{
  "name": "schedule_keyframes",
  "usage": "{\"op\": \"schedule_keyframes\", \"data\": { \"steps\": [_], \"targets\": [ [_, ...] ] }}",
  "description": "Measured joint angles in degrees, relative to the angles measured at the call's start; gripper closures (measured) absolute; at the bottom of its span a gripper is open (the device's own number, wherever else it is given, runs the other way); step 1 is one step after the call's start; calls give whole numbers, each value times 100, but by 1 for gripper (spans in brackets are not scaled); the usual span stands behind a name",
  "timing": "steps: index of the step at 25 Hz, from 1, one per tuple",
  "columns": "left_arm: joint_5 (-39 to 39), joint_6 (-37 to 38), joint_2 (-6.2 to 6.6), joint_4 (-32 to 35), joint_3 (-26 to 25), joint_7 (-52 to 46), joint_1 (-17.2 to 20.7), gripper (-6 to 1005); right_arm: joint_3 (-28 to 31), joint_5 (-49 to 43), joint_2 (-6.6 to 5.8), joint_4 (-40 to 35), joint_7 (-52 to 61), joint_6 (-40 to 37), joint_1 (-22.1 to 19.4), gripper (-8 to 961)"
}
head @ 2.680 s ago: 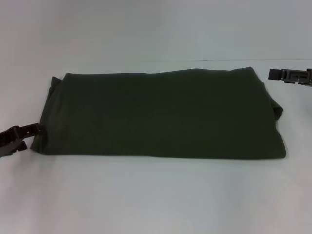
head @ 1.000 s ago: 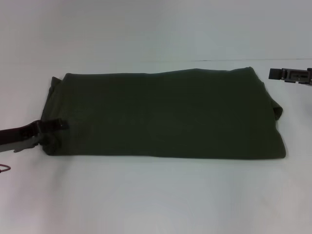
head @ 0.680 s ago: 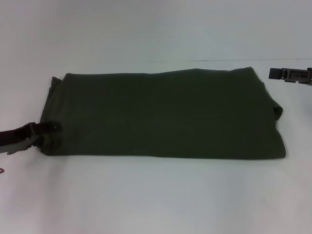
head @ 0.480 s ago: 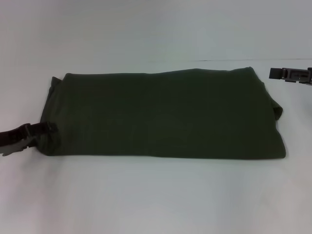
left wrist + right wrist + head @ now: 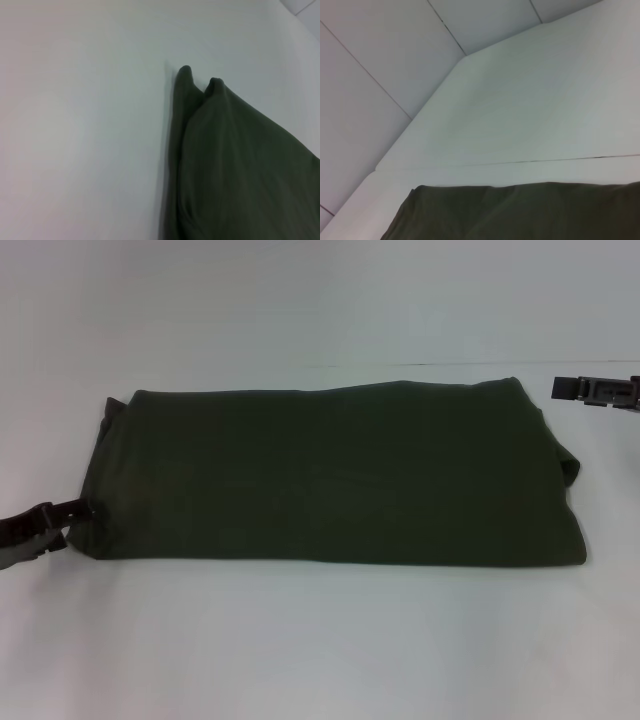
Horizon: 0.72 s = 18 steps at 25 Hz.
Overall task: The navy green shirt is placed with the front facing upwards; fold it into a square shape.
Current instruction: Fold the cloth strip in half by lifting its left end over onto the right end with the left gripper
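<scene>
Two grippers: both in the head view, one at each side edge of the scene.
Left gripper (image 5: 78,510): low at the shirt's near left corner, its dark fingers (image 5: 72,507) reaching the cloth edge; whether they pinch the fabric or merely touch it cannot be told.
Right gripper (image 5: 600,390): off the far right corner of the shirt, apart from the cloth; its finger spacing cannot be told either.
Navy green shirt (image 5: 330,475): lying flat in the middle of the tabletop, folded into a wide rectangle, plain dark olive side up, long edges running left to right.
Shirt's left end: layered folds stacked on each other, seen close in the left wrist view (image 5: 235,165).
Tabletop (image 5: 320,650): white, bare surface all around the shirt.
</scene>
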Motion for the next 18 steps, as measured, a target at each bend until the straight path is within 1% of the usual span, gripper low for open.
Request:
{"op": "schedule_keyframes", "data": {
  "steps": [10, 18],
  "targets": [
    [61, -5, 9, -8, -82, 0, 19, 120, 9, 0, 0, 0, 13, -2, 11, 29],
    [65, -55, -5, -86, -16, 6, -93, 121, 39, 0, 0, 0, 25, -29, 15, 29]
  ]
}}
